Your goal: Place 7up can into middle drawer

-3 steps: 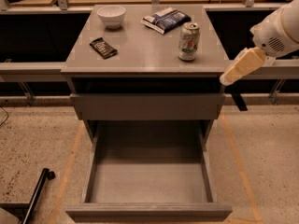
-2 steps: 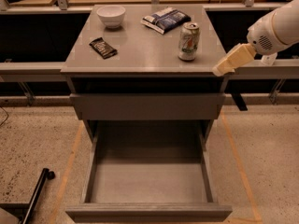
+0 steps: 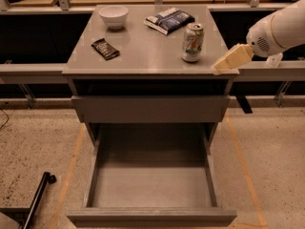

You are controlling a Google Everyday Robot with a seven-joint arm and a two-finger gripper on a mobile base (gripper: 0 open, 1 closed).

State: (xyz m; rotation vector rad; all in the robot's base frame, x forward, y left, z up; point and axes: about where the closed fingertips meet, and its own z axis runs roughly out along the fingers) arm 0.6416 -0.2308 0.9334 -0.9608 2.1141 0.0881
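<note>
The 7up can [image 3: 192, 42] stands upright on the grey cabinet top [image 3: 143, 51], near its right edge. The middle drawer [image 3: 151, 185] is pulled fully open below, with a bare floor. My gripper [image 3: 224, 63] comes in from the right on a white arm [image 3: 279, 30]. Its cream-coloured tip is at the cabinet's right front corner, a little right of the can and apart from it. It holds nothing.
A white bowl [image 3: 113, 16] stands at the back left of the top. A blue snack bag [image 3: 168, 20] lies at the back, behind the can. A dark bar [image 3: 105, 48] lies at the left. The upper drawer front [image 3: 150, 109] is closed. A black pole [image 3: 35, 199] lies on the floor at left.
My gripper has moved left towards the can, from beside the cabinet's right edge to its right front corner. The can and drawer have not moved.
</note>
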